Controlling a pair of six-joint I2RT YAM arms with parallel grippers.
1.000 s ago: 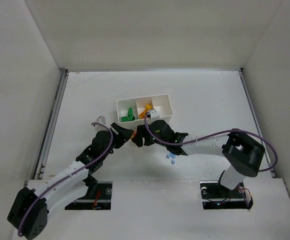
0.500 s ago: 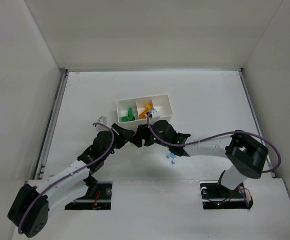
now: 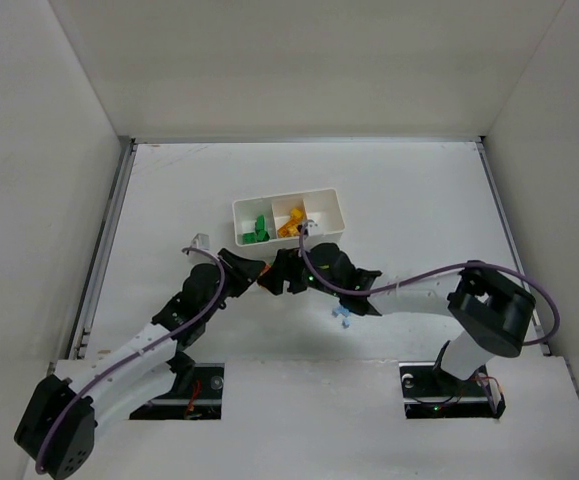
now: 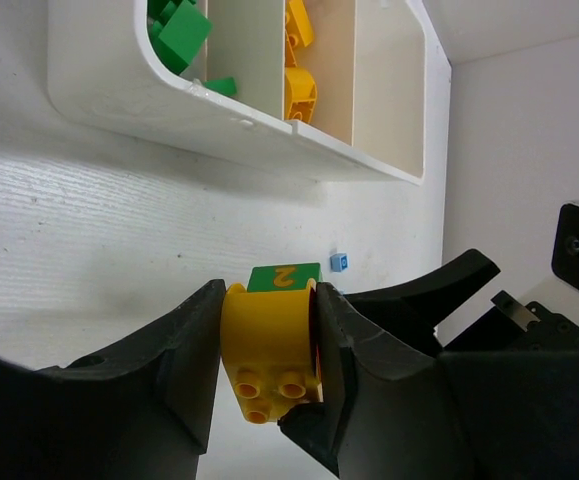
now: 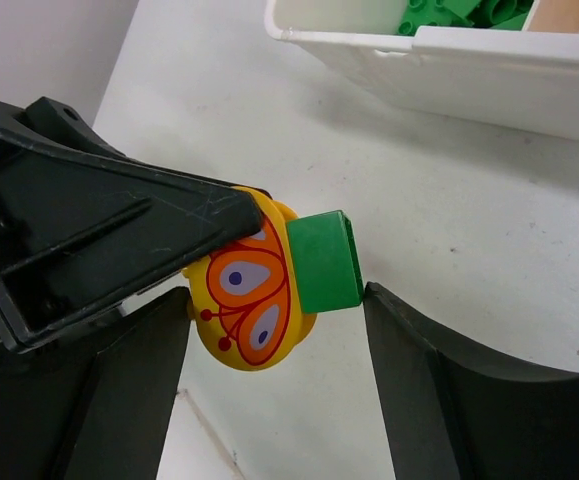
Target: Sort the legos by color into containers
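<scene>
The white tray (image 4: 109, 80) lies on the desk (image 4: 89, 240) just beyond both sets of jaws and is divided into three compartments. From above, its left compartment holds a small heap of green bricks (image 4: 181, 30). The middle one holds yellow bricks (image 4: 301, 90), stacked against the divider.

The cluster being handled hangs above the desk, near the tray's front wall and outside it. It is a rounded yellow brick (image 4: 267, 340), studs showing on one face and an orange-and-red butterfly print on another. It is joined to a green brick (image 4: 285, 276) bearing a yellow "2". The left jaws are clenched on the yellow brick, one finger pressed flat to each side, and the green brick sticks out past their tips toward the tray.

The right jaws stand released and spread wide, facing the left ones. In the right wrist view, one tip sits just beside the printed yellow face and the other just beside the green brick's corner. Whether either tip actually touches the cluster cannot be told.

The left arm (image 3: 144, 345) and the right arm (image 3: 419, 290) meet tip to tip in front of the tray. Small pale blue bricks lie on the desk near the right arm, apart from the tray and from the cluster.
</scene>
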